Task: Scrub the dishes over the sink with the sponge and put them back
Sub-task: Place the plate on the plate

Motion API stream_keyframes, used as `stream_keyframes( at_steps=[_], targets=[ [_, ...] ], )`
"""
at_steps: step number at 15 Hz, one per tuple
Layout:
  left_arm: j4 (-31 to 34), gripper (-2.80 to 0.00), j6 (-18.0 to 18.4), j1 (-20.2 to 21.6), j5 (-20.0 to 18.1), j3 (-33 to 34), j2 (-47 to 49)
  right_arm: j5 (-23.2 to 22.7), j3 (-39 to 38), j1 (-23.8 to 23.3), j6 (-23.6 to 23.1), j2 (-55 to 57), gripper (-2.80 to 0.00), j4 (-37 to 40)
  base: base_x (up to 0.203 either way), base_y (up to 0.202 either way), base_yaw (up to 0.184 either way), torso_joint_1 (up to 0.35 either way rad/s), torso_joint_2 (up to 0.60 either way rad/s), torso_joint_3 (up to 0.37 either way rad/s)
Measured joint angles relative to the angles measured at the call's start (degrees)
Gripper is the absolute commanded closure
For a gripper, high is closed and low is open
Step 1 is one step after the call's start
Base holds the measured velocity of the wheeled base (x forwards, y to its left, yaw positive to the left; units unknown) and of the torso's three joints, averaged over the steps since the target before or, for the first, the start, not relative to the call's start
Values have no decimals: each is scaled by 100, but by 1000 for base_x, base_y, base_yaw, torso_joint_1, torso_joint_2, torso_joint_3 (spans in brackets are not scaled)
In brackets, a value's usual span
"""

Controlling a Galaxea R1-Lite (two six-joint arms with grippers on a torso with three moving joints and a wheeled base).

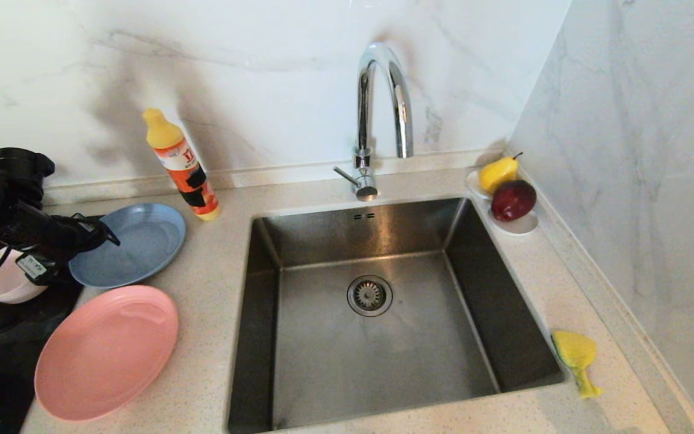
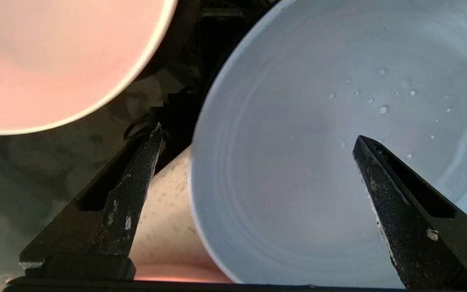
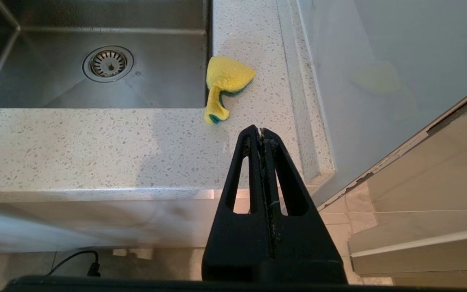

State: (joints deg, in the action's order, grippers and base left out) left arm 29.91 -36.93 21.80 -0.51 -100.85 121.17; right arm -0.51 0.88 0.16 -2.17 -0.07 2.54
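Grey-blue, the plate (image 1: 133, 244) lies at the head view's left, beside the pale pink bowl (image 1: 3, 280) and above the salmon-pink plate (image 1: 106, 349). The left gripper (image 2: 258, 142), fingers wide apart, straddles its rim. The right gripper (image 3: 261, 130), fingers together, hangs below the sponge (image 3: 225, 83) beside the sink (image 1: 377, 337).

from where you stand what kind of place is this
Most likely a home kitchen counter: a stainless steel sink with a chrome faucet, a grey-blue plate and a salmon-pink plate beside it, and a dish soap bottle against the marble wall.
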Motion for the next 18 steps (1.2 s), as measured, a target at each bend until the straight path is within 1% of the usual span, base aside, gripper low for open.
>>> stream_keyframes(
  at_steps=[4,5,12,15,18],
  targets=[
    [-20,-280,-28,2,5,-68,105,-1,0,0,0,0,0,0,0,0,0,0,0,0],
    [-17,0,-38,2,13,-85,127,0,0,0,2,0,0,0,0,0,0,0,0,0],
    [-9,0,-32,74,61,-284,287,-1,0,0,0,0,0,0,0,0,0,0,0,0],
    [23,0,-22,204,76,-506,327,0,0,-2,-2,0,0,1,0,0,0,0,0,0],
    [266,0,-36,400,84,-868,317,0,0,-5,0,0,0,0,0,0,0,0,0,0]
  ],
)
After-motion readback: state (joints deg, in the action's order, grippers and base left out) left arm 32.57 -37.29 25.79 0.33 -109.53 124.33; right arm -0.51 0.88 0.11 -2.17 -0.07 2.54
